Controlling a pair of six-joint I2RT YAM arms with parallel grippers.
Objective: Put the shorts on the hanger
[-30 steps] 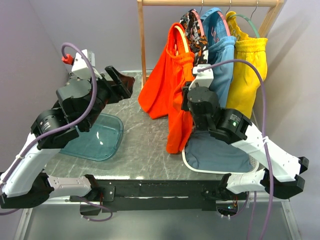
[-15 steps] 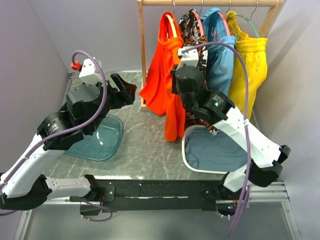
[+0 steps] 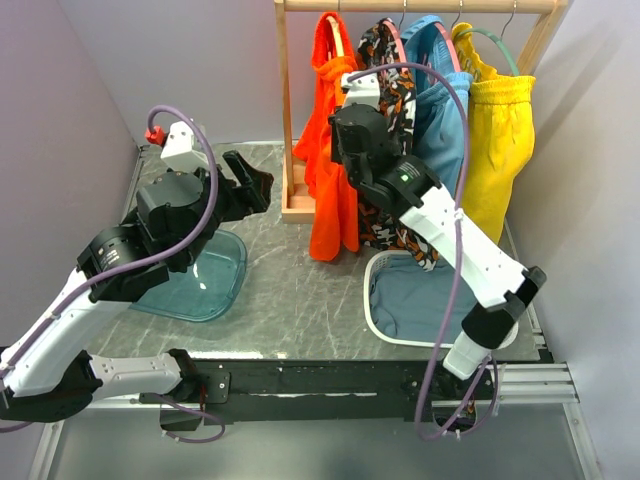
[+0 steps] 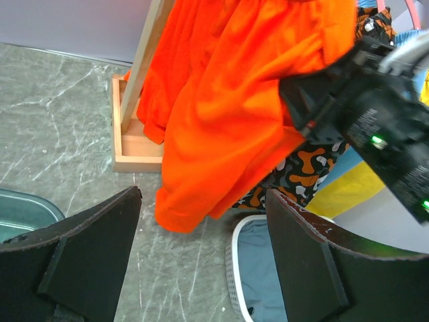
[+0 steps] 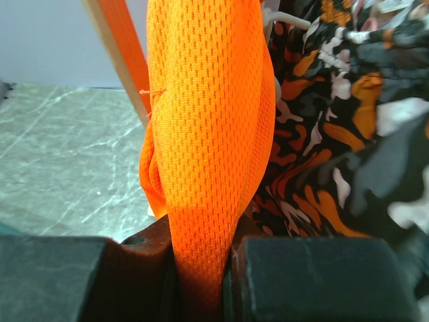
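1. The shorts (image 3: 330, 190) hung at the left end of the wooden rack (image 3: 284, 100), close to its upright post. Their top was bunched just under the rail, and the legs drooped toward the marble table (image 3: 290, 290).
2. A thin sliver of the hanger (image 3: 336, 32) showed inside the top of the orange fabric. I couldn't tell whether its hook sat on the rail.
3. The right gripper (image 5: 201, 268) was reaching up from the near right. Its two fingers were pinched together on a fold of the shorts, and the wrist view showed the mesh cloth squeezed between the black pads.
4. The left gripper (image 4: 202, 201) hovered over the left side of the table with its fingers spread wide and nothing between them. It pointed toward the rack and stood well apart from the shorts.
5. Just to the right of the shorts hung the patterned shorts (image 3: 392, 60) in orange, black and white. They pressed against the right arm.
6. Further along the rail were the blue shorts (image 3: 442, 110) and then the yellow shorts (image 3: 497, 130).
7. A white basket (image 3: 372, 305) sat on the table below the hanging clothes with blue-grey cloth inside it.
8. A clear teal tray (image 3: 205, 285) lay on the table under the left arm.
9. The lowest orange hem hung near the rack's wooden foot (image 4: 134, 144) and beside the rim of the basket.
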